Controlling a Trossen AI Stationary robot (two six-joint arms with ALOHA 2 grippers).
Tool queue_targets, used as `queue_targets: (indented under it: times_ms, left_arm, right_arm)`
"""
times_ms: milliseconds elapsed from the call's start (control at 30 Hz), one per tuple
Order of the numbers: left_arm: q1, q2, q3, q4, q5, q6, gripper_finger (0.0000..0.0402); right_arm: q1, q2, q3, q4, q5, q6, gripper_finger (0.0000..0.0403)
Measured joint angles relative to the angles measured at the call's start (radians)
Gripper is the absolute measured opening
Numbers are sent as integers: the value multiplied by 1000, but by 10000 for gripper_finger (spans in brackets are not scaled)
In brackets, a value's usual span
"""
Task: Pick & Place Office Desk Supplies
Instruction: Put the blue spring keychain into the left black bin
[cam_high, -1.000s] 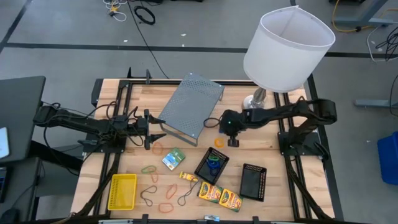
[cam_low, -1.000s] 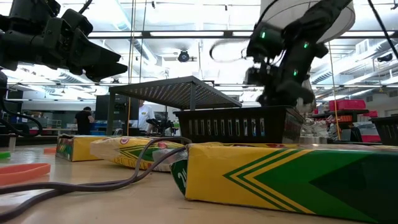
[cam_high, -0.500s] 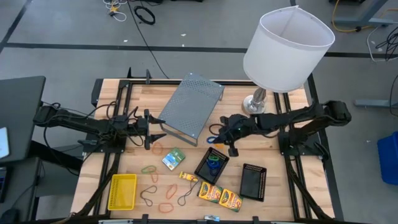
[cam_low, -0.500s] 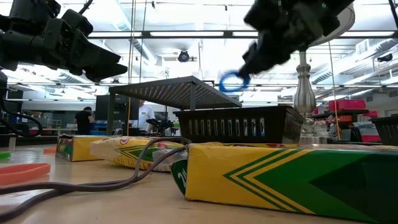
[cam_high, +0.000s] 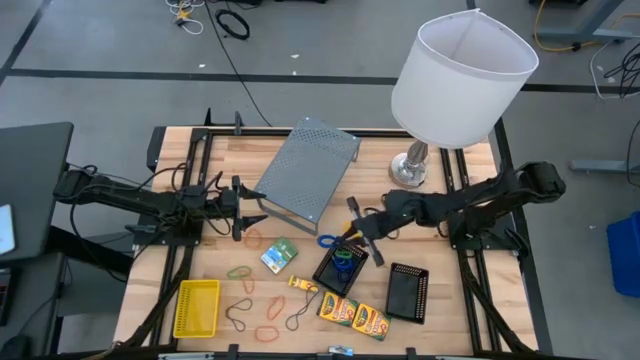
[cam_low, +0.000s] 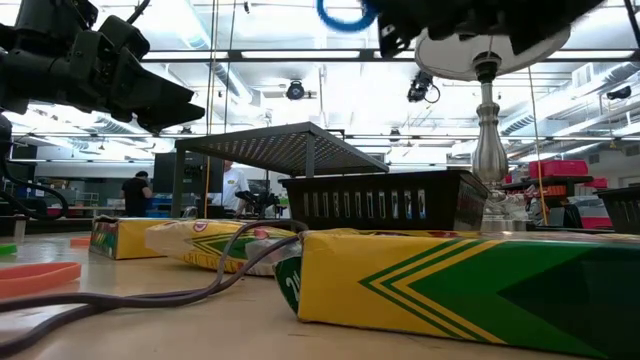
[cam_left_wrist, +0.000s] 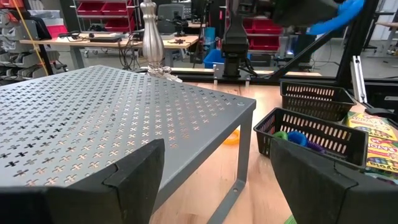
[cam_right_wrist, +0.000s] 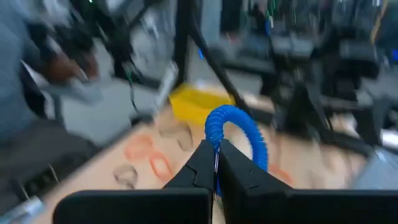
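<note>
Blue rubber-band loop (cam_right_wrist: 236, 130) pinched in the right gripper (cam_high: 352, 234), jaws closed tight on its lower edge, loop standing up beyond the tips. Held in the air just beside the far-left corner of a black mesh tray (cam_high: 341, 266), above the desk (cam_high: 440, 255); seen near the top edge in the low view (cam_low: 345, 12). Right arm stretched high and nearly level from its base at the desk's right side, reaching leftward toward the middle, wrist dipped toward the tray. Inside that tray, green and blue loops already lying. Second mesh tray (cam_high: 407, 291) just to the right, crayon boxes (cam_high: 354, 314) close in front of both. Farther left, green-white packet (cam_high: 279, 255), scattered loops (cam_high: 255, 303) and yellow basket (cam_high: 197, 306) near the front-left corner. Left gripper (cam_high: 254, 208) hovering beside the grey perforated shelf (cam_high: 308, 172), arm extended level from the left side, jaws spread wide with nothing between them.
</note>
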Motion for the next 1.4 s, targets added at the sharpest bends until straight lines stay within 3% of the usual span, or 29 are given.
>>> queue_targets:
  times_ms: [133, 267, 467, 1000, 1400]
  left_arm:
    - [0, 0, 0, 0, 0, 0, 293]
    - [0, 0, 0, 0, 0, 0, 293]
    - [0, 0, 0, 0, 0, -3, 293]
    - [0, 0, 0, 0, 0, -7, 293]
    - [0, 0, 0, 0, 0, -11, 293]
  right_arm:
    - [-31, -2, -145, 258, -17, 90, 6]
    - [-44, -7, -240, 328, 17, 149, 6]
    - [-5, -7, -299, 302, 105, 203, 6]
    - [125, -6, -299, 192, 194, 339, 6]
    - [153, 65, -138, -96, 219, 330, 6]
